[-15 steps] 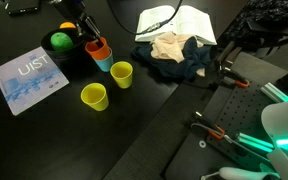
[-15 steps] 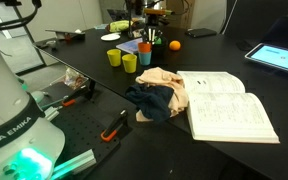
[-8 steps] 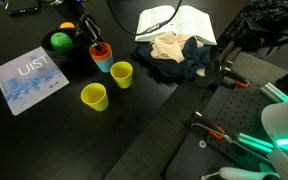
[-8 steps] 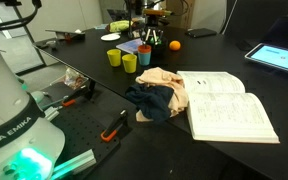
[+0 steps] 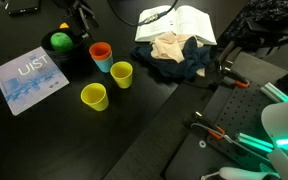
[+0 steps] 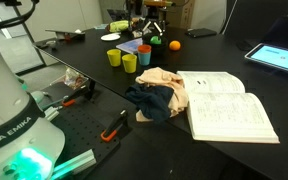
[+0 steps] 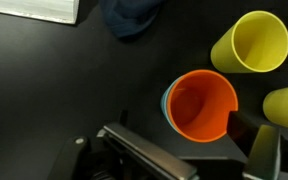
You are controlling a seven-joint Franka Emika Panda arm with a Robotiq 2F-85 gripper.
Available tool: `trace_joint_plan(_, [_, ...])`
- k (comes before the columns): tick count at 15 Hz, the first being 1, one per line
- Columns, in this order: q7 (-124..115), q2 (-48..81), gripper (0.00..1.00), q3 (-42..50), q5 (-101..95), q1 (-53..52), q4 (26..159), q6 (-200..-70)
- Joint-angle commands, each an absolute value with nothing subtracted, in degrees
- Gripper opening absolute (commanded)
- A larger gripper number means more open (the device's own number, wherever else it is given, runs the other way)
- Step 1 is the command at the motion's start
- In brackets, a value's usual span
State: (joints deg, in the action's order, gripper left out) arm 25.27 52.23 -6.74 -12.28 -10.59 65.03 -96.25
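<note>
An orange cup [image 5: 101,51] stands nested inside a blue cup [image 5: 103,65] on the black table, seen in both exterior views, orange cup [image 6: 144,48]. My gripper [image 5: 81,17] hangs open just above and behind it, touching nothing. From the wrist view I look down into the orange cup [image 7: 200,103], with the blue rim [image 7: 165,101] showing at its left. My gripper [image 7: 196,150] has its fingers spread wide to either side below the cup, with nothing between them. Two yellow cups [image 5: 121,74] [image 5: 94,96] stand close by.
A green ball [image 5: 59,42] and an orange ball [image 5: 66,27] lie beside the cups. A blue booklet [image 5: 29,78] lies flat in front of them. An open book [image 6: 229,105] and crumpled cloths [image 6: 159,95] lie nearer the robot base. A tablet [image 6: 281,58] sits at the table's far side.
The gripper held the orange cup's rim, then opened and rose away. The cup now stands free in the blue one.
</note>
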Motion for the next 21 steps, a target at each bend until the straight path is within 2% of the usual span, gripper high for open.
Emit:
trace_joint_plan(1, [24.67, 48.15, 1.0, -7.6, -11.78, -10.98, 68.11, -91.73])
trace_joint_plan(6, [22.92, 44.31, 1.0, -10.6, -7.31, -10.58, 74.41, -86.36])
trace_joint_plan(12, [22.29, 40.69, 1.0, -11.86, -3.24, -9.56, 84.09, -89.1])
trace_joint_plan(21, [24.04, 35.33, 1.0, -15.72, -0.4, -9.36, 99.95, -115.73])
